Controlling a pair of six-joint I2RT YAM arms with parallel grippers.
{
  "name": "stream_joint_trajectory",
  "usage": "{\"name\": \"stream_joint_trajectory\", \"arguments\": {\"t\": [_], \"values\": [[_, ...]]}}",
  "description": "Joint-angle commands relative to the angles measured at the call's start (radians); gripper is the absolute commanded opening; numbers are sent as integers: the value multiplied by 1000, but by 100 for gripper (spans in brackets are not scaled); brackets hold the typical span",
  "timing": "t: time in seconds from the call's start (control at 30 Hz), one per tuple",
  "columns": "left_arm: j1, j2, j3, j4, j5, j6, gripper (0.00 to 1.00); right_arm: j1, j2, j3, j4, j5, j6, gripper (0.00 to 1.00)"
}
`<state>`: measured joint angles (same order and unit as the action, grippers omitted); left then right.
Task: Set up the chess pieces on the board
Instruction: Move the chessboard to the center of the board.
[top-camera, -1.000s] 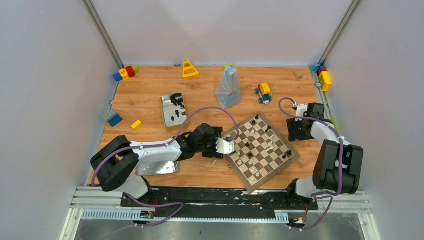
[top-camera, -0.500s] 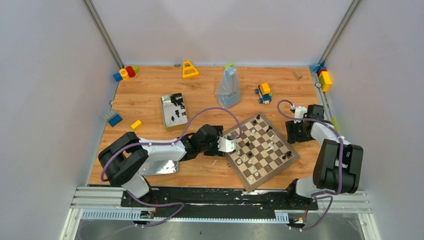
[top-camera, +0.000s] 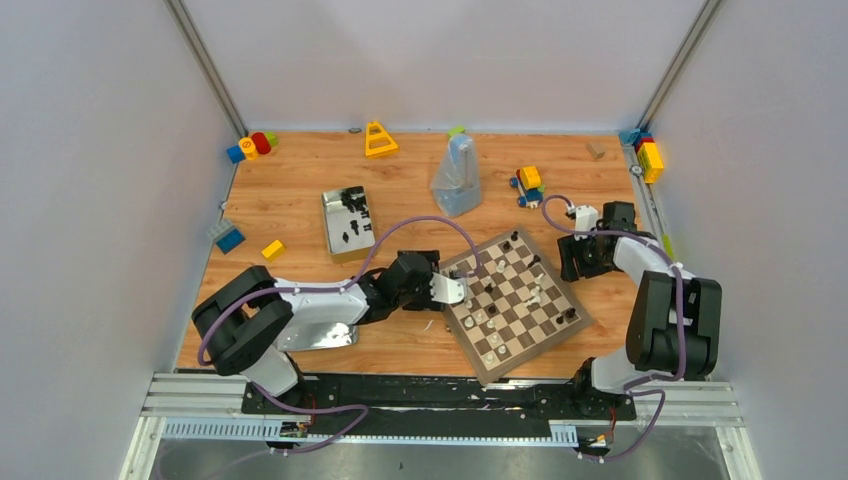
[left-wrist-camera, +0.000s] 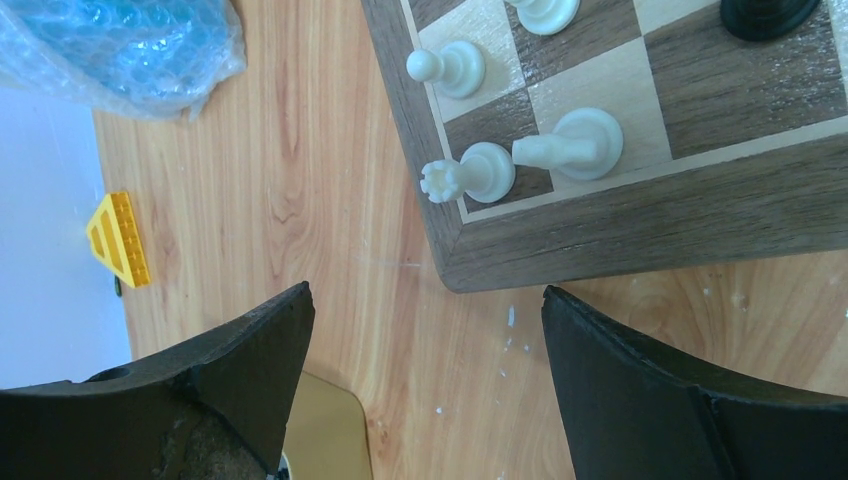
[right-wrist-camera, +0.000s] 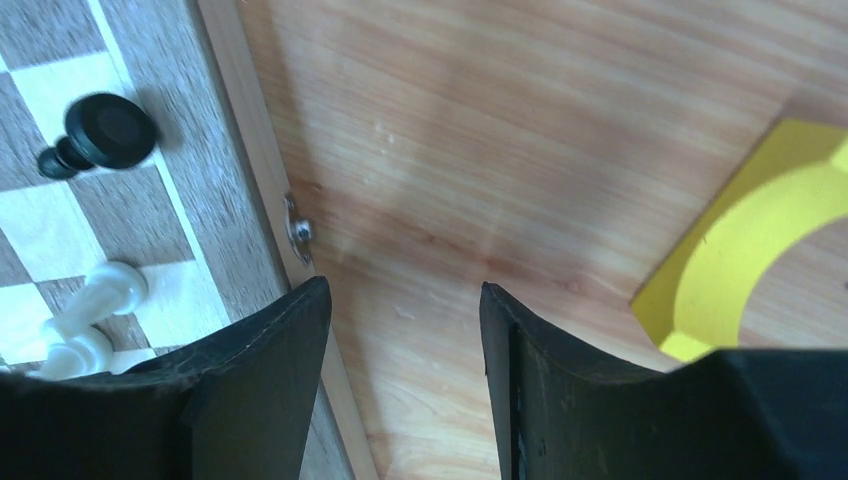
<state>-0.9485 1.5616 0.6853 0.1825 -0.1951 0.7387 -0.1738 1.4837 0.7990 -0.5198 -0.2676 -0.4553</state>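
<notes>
The board (top-camera: 543, 338) lies turned at an angle near the table's front, with several black and cream chess pieces (top-camera: 516, 290) scattered on it. My left gripper (top-camera: 452, 290) is open at the board's left corner (left-wrist-camera: 455, 270), which lies just beyond the fingertips; only bare table lies between them (left-wrist-camera: 425, 300). Cream pieces (left-wrist-camera: 480, 172) stand by that corner. My right gripper (top-camera: 574, 258) is open at the board's far right edge (right-wrist-camera: 255, 150). Its left finger (right-wrist-camera: 265, 370) overlaps the edge, and bare table shows in the gap (right-wrist-camera: 402, 295). A black piece (right-wrist-camera: 105, 130) lies on its side nearby.
A silver tin (top-camera: 334, 238) holding more pieces stands left of the board, and its lid (top-camera: 315, 337) lies under the left arm. A blue bubble-wrap bag (top-camera: 457, 178) stands behind the board. Toy blocks lie around (top-camera: 380, 140) (top-camera: 529, 186) (top-camera: 272, 250), one yellow (right-wrist-camera: 740, 250) beside my right gripper.
The right gripper has moved left against the board's edge, and the board has slid and turned a little to the left. The left gripper has shifted slightly farther up the table.
</notes>
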Motion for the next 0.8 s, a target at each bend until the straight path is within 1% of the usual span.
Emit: {"name": "stream_joint_trajectory", "arguments": {"t": [0.0,0.17,0.37,0.5,0.7,0.77], "values": [[-1,-54,-21,9,-27,4,92,48,39,63,-39,-84,21,58],[15,-61,-41,9,-58,-2,92,88,55,80,-50,-95,36,58],[62,-106,-58,-24,-42,-44,92,115,71,88,-50,-96,43,58],[75,-146,-83,-34,-43,-52,92,137,94,108,-54,-99,54,58],[91,-166,-104,-46,-50,-71,92,168,111,129,-58,-89,68,58],[96,-172,-109,-49,-49,-79,92,201,113,132,-57,-87,72,58]]}}
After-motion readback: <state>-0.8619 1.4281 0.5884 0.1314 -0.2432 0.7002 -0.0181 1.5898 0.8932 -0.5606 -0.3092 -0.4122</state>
